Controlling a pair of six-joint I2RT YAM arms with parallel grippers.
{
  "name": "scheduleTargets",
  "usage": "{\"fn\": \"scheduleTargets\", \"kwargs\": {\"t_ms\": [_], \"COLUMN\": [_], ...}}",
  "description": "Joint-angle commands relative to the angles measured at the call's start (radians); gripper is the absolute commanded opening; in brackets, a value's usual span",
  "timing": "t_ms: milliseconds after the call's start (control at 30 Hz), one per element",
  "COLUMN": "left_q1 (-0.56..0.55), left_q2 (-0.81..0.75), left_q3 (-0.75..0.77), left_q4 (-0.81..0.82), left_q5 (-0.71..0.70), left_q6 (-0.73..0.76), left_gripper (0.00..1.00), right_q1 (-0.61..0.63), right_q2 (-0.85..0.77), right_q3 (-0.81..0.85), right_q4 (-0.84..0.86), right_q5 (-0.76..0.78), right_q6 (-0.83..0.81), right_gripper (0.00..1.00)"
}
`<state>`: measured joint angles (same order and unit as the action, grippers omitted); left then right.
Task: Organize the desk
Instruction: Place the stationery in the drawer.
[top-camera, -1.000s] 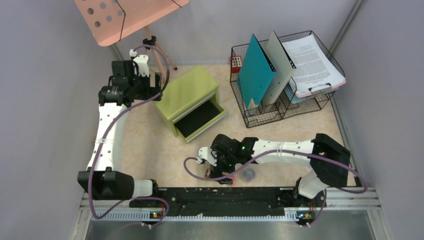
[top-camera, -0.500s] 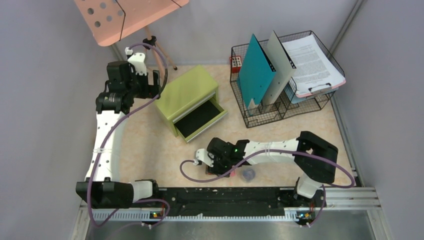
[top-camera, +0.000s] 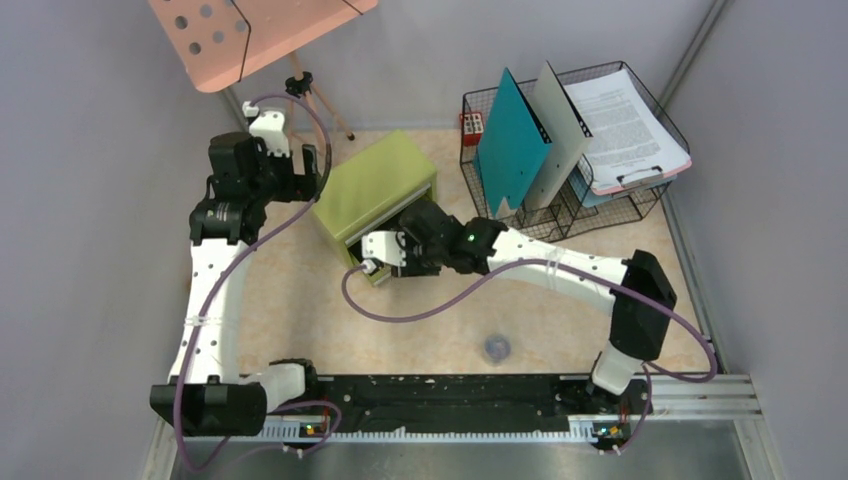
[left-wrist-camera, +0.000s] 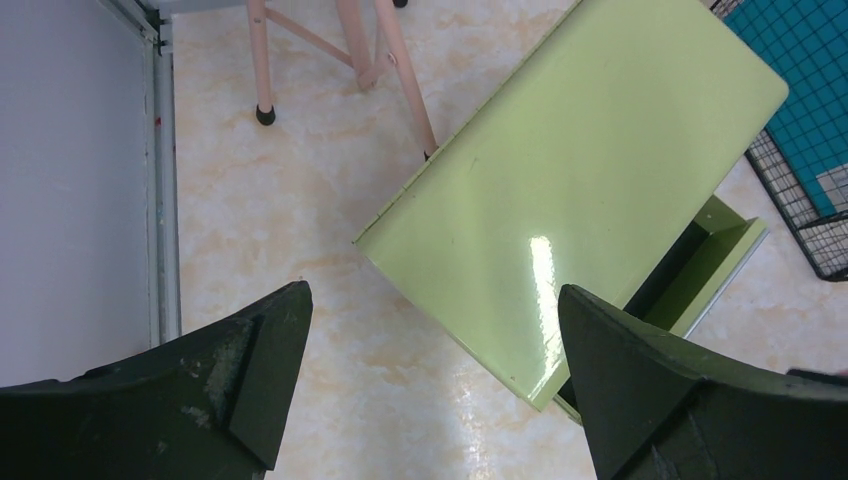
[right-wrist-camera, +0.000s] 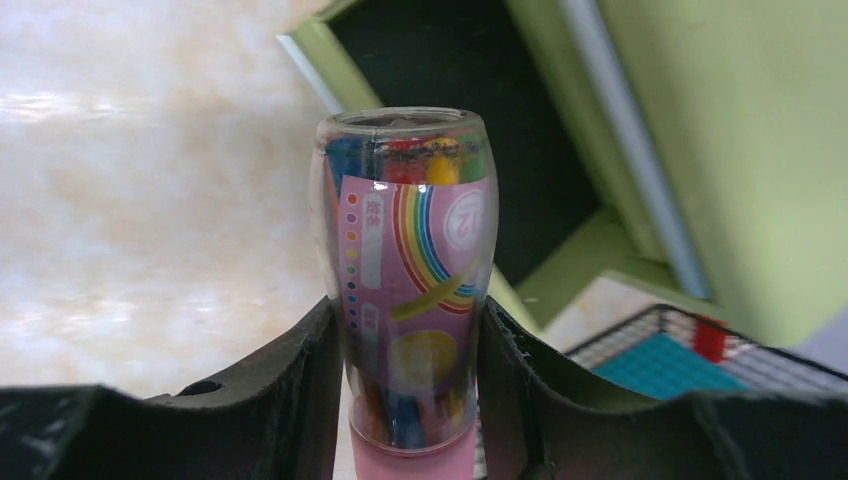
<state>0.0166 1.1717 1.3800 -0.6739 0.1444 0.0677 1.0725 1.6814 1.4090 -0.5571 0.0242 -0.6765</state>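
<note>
Surface: flat beige marble-patterned desk (top-camera: 290, 295), rectangular, enclosed by plain grey walls (top-camera: 80, 150), with a black metal rail (top-camera: 450, 390) along the near edge. Far left: salmon-pink perforated board (top-camera: 250, 25) on a tripod. Left gripper (left-wrist-camera: 432, 310): jaws spread wide, nothing between them, hanging over bare desk and the left edge of the olive-green metal drawer box (top-camera: 375, 185). Centre: box drawer (right-wrist-camera: 470, 120) open, interior dark. Right gripper (right-wrist-camera: 405, 330): pads pinching a clear bottle-shaped container (right-wrist-camera: 410, 250) with rainbow label, coloured sticks inside, poised above the drawer's front corner, the desk below it. Near edge: small translucent bluish round item (top-camera: 496, 348), too small to identify. Far right: black wire basket (top-camera: 520, 235) holding a teal folder (top-camera: 510, 145), a grey folder (top-camera: 560, 125) and a clipboard of printed papers (top-camera: 625, 120).
</note>
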Motion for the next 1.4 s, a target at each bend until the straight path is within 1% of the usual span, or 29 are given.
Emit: {"fn": "scheduleTargets", "kwargs": {"t_ms": [0, 133, 333, 500, 767, 800, 1000, 1067, 1200, 1233, 1300, 1367], "left_q1": [0.008, 0.012, 0.014, 0.018, 0.019, 0.020, 0.022, 0.021, 0.021, 0.021, 0.022, 0.020], "left_q2": [-0.019, -0.004, 0.015, 0.013, 0.020, 0.021, 0.029, 0.030, 0.037, 0.039, 0.043, 0.045], "left_q3": [0.019, 0.037, 0.046, 0.043, 0.048, 0.048, 0.057, 0.060, 0.063, 0.065, 0.070, 0.076], "left_q4": [0.068, 0.064, 0.053, 0.048, 0.048, 0.049, 0.048, 0.046, 0.047, 0.046, 0.045, 0.045], "left_q5": [0.007, 0.019, 0.029, 0.022, 0.027, 0.028, 0.035, 0.037, 0.037, 0.038, 0.044, 0.052], "left_q6": [-0.048, -0.065, -0.065, -0.065, -0.065, -0.065, -0.065, -0.065, -0.065, -0.065, -0.065, -0.065], "left_gripper": [0.98, 0.98, 0.98, 0.98, 0.98, 0.98, 0.99, 0.98, 0.99, 0.99, 0.99, 0.98], "right_q1": [-0.050, -0.057, -0.071, -0.076, -0.082, -0.082, -0.083, -0.084, -0.084, -0.083, -0.083, -0.084], "right_q2": [0.079, 0.154, 0.231, 0.269, 0.294, 0.297, 0.301, 0.293, 0.266, 0.261, 0.251, 0.240], "right_q3": [0.131, 0.164, 0.188, 0.213, 0.210, 0.210, 0.192, 0.201, 0.221, 0.216, 0.194, 0.168], "right_q4": [-0.024, 0.011, 0.062, 0.092, 0.130, 0.136, 0.203, 0.199, 0.173, 0.174, 0.196, 0.222], "right_q5": [0.042, 0.083, 0.078, 0.074, 0.085, 0.089, 0.122, 0.110, 0.086, 0.093, 0.116, 0.135], "right_q6": [-0.258, -0.401, -0.563, -0.617, -0.646, -0.648, -0.634, -0.612, -0.573, -0.574, -0.577, -0.584], "right_gripper": [0.00, 0.00, 0.00, 0.00, 0.00, 0.03, 0.28, 0.31, 0.33, 0.36, 0.45, 0.47]}}
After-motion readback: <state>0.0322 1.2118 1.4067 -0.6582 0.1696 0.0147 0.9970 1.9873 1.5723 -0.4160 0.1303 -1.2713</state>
